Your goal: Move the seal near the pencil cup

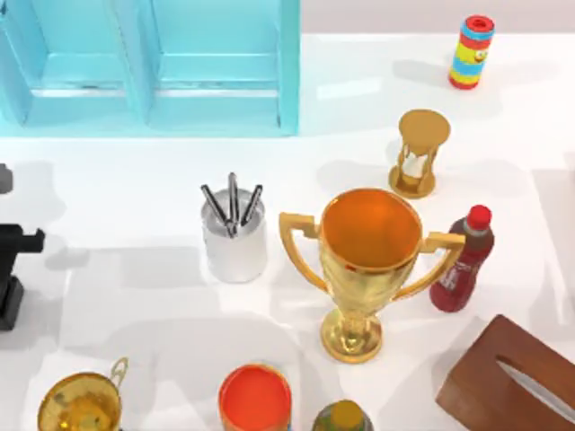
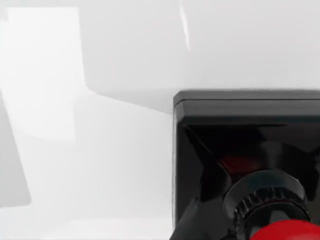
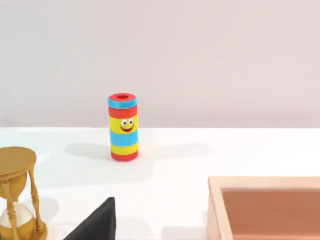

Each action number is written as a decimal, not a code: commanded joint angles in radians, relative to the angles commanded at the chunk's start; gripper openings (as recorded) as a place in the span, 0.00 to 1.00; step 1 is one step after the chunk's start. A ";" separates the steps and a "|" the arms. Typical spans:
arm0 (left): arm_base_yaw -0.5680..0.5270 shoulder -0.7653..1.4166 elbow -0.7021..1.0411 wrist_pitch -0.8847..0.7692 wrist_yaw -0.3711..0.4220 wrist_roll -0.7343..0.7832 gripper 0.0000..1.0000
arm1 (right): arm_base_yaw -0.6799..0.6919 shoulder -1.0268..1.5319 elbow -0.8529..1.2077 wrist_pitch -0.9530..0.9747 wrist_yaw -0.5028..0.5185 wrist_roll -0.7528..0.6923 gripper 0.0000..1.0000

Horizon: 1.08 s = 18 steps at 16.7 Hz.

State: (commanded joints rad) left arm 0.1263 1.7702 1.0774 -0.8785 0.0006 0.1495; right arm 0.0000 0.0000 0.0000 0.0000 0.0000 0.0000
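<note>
At the far left edge of the top view the left arm's black gripper (image 1: pixel 13 260) sits low over the white table (image 1: pixel 135 296), cut off by the frame edge; whether its fingers are spread or closed cannot be told. The seal (image 2: pixel 247 150) appears in the left wrist view, very close under the camera: its black square block fills the frame's corner, with a ribbed dark collar and a sliver of the glossy red knob cut off at the frame edge. It stands on bare white table, and nothing can be made out gripping it.

Moving right in the top view, the pencil cup (image 1: pixel 234 241) stands upright left of centre, three dark pens leaning out of it, well apart from the left gripper. Behind it is a turquoise cabinet (image 1: pixel 153 63). A small gold cup (image 1: pixel 81 404), an orange-topped can (image 1: pixel 255 398) and a gold-topped green object (image 1: pixel 341 417) are cut by the near edge. The big gold trophy (image 1: pixel 368 269) stands just right of the pencil cup, with a dark red bottle (image 1: pixel 463 260) beside its handle, a gold hourglass (image 1: pixel 419 153) behind, and a brown tissue box (image 1: pixel 512 377) in the near right corner.

The right wrist view shows the striped smiling-face cylinder (image 3: pixel 123 127) upright near the back wall, the hourglass partly cut off, a wooden box's rim (image 3: pixel 265 200), and a black wedge (image 3: pixel 97 225) hard to identify.
</note>
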 joint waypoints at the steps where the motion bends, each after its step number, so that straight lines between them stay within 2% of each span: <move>1: 0.000 0.000 0.000 0.000 0.000 0.000 0.25 | 0.000 0.000 0.000 0.000 0.000 0.000 1.00; 4: 0.000 0.000 0.000 0.000 0.000 0.000 0.02 | 0.000 0.000 0.000 0.000 0.000 0.000 1.00; 5: 0.000 0.000 0.000 0.000 0.000 0.000 0.00 | 0.000 0.000 0.000 0.000 0.000 0.000 1.00; 14: -0.004 -0.001 0.003 -0.003 0.000 -0.001 0.00 | 0.000 0.000 0.000 0.000 0.000 0.000 1.00; 18: -0.108 -0.004 0.118 -0.117 0.000 -0.100 0.00 | 0.000 0.000 0.000 0.000 0.000 0.000 1.00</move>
State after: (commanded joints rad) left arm 0.0186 1.7664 1.1949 -0.9951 0.0002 0.0491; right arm 0.0000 0.0000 0.0000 0.0000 0.0000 0.0000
